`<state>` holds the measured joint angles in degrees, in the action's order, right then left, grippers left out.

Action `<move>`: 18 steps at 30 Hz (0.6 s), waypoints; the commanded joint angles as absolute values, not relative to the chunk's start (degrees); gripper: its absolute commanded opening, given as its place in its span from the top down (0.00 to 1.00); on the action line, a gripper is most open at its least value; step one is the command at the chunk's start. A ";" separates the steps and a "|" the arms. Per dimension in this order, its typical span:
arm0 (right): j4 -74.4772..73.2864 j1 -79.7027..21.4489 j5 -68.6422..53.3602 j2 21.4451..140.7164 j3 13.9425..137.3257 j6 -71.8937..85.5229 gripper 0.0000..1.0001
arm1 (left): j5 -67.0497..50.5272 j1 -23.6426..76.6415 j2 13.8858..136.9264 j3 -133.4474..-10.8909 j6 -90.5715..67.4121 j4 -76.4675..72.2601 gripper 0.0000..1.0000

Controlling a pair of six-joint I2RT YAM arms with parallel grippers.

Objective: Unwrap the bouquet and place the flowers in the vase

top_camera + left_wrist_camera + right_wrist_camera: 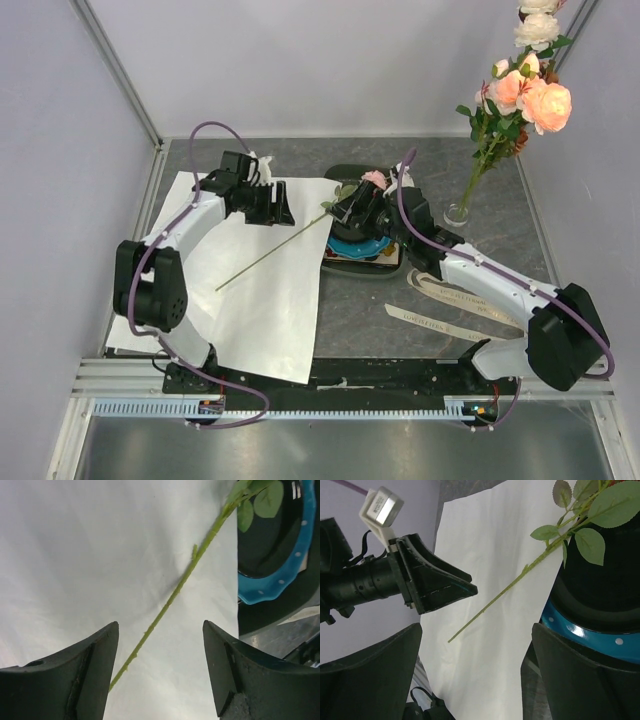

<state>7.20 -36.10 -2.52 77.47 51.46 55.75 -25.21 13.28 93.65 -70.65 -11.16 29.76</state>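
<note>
The bouquet's white paper wrap [270, 300] lies spread flat on the table's left half. One flower lies across it. Its thin green stem [268, 257] [185, 577] [506, 589] runs up right to a pink bloom [373, 179] over the plate. My left gripper [283, 212] [160, 625] hangs open just above the paper, with the stem passing under its left finger and nothing held. Beside the bloom my right gripper [345, 215] [477, 626] is wide open and empty. The clear vase [458, 213] at the back right holds several flowers [530, 95].
A blue-rimmed black plate [352, 246] [280, 582] [590, 635] sits on a dark tray [345, 262] right of the paper. Two cream ribbon strips [440, 290] [432, 323] lie near the right arm. Grey walls enclose the table on three sides.
</note>
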 commanded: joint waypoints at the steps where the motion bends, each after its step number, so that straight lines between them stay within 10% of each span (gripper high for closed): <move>1: 5.98 -35.51 -4.04 74.98 52.39 52.21 0.02 | -20.83 16.43 100.35 -76.20 -0.98 38.22 0.25; 8: 5.19 -34.10 -4.04 68.47 48.52 50.63 0.02 | -19.87 19.77 103.88 -76.64 -0.70 41.13 0.33; 18: 3.87 -33.13 -2.11 63.90 45.35 50.10 0.02 | -20.39 21.44 102.22 -76.90 -0.79 41.48 0.78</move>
<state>3.99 -33.21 -3.07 64.53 45.67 50.96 -20.95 20.86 104.38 -75.07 -2.92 40.91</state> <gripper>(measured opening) 0.982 0.317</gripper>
